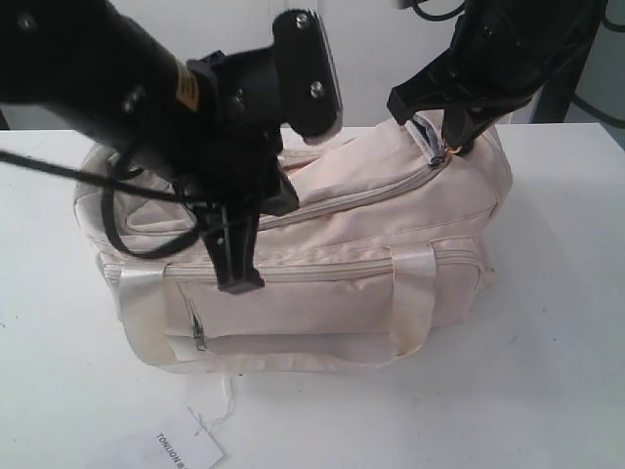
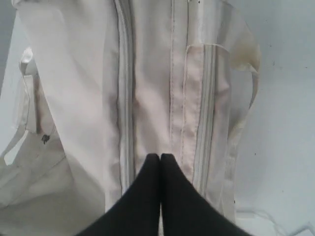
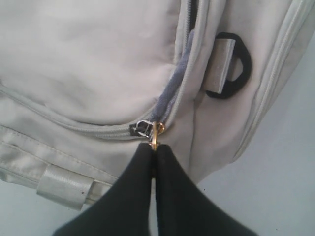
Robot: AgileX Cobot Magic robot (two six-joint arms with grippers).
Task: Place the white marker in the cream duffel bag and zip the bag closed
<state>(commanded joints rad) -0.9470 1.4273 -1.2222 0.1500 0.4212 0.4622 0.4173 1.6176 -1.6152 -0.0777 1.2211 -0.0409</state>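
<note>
A white table (image 1: 557, 371) carries the cream duffel bag (image 1: 322, 303), which lies with its long front side toward the exterior camera. A paper hang tag (image 1: 186, 451) lies on the table just in front of it. The white marker shows in no view. Since the top zipper (image 1: 342, 200) runs shut along most of its curve, the marker is most likely already inside, and the step in hand looks to be the last stretch of zipping. The left arm (image 1: 107, 78) reaches in from the left and bends down over the bag's front. The left gripper (image 2: 160, 156) has its fingers pressed together tip to tip against the fabric between the top zipper and the front pocket zipper (image 2: 206, 113); no fold is pinched. The right arm (image 1: 508, 49) comes down at the bag's right end, where the right gripper (image 3: 153, 146) has its fingers clamped on the gold ring pull (image 3: 155, 132). Beyond the slider, a short open length with a grey edge leads toward the black D-ring (image 3: 236, 64). To finish cleanly, the pull should be drawn along the line of the teeth rather than lifted off them. Meanwhile the left gripper should brace the bag so the soft cloth is taut and does not bunch under the slider.
</note>
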